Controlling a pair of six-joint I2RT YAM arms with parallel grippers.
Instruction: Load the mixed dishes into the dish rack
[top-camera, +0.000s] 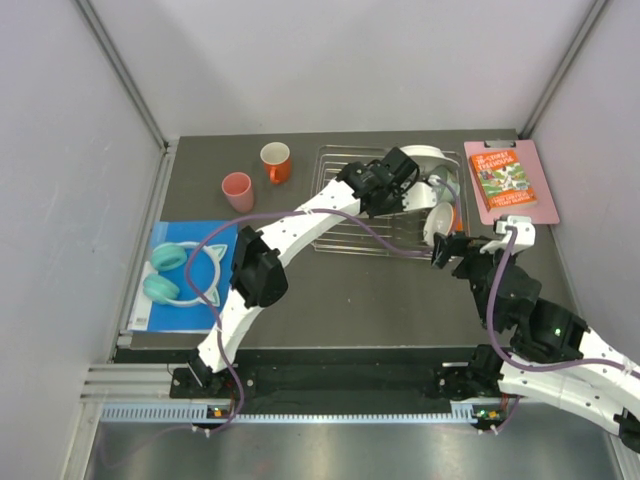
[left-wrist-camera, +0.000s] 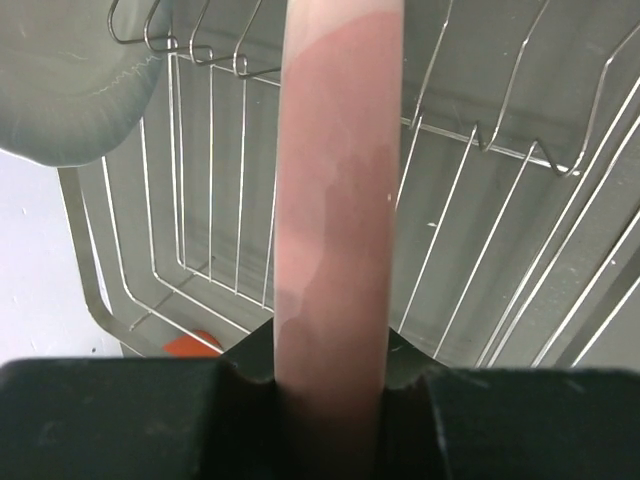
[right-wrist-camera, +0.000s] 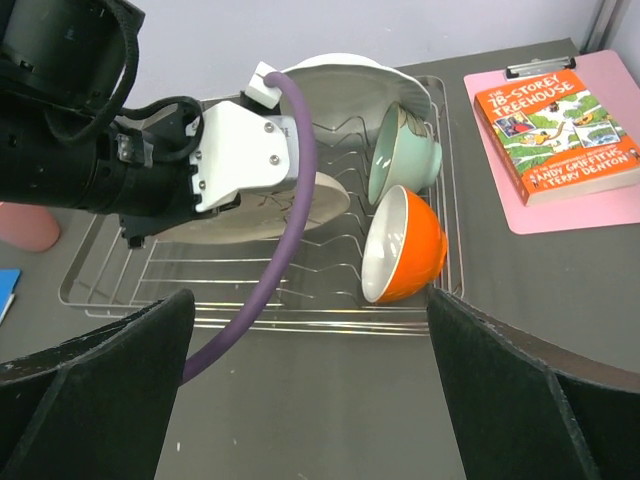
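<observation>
The chrome dish rack (top-camera: 345, 235) stands at the back of the table. My left gripper (top-camera: 385, 185) is over it, shut on the edge of the pink-and-cream plate (left-wrist-camera: 335, 200), which is held on edge above the bars (left-wrist-camera: 480, 250). In the right wrist view that plate (right-wrist-camera: 300, 205) is half hidden behind the left gripper (right-wrist-camera: 150, 170). A pale grey-white plate (right-wrist-camera: 340, 85), a mint-green bowl (right-wrist-camera: 405, 155) and an orange bowl (right-wrist-camera: 405, 245) stand in the rack's right half. The pink cup (top-camera: 237, 190) and orange cup (top-camera: 276, 161) sit left of the rack. My right gripper (top-camera: 447, 248) is open at the rack's front right corner, empty.
Teal cat-ear headphones (top-camera: 185, 272) lie on a blue book (top-camera: 170, 310) at the left edge. An orange paperback (top-camera: 503, 180) rests on a pink clipboard (top-camera: 540, 160) right of the rack. The left arm's purple cable (right-wrist-camera: 270, 270) hangs over the rack's front rim.
</observation>
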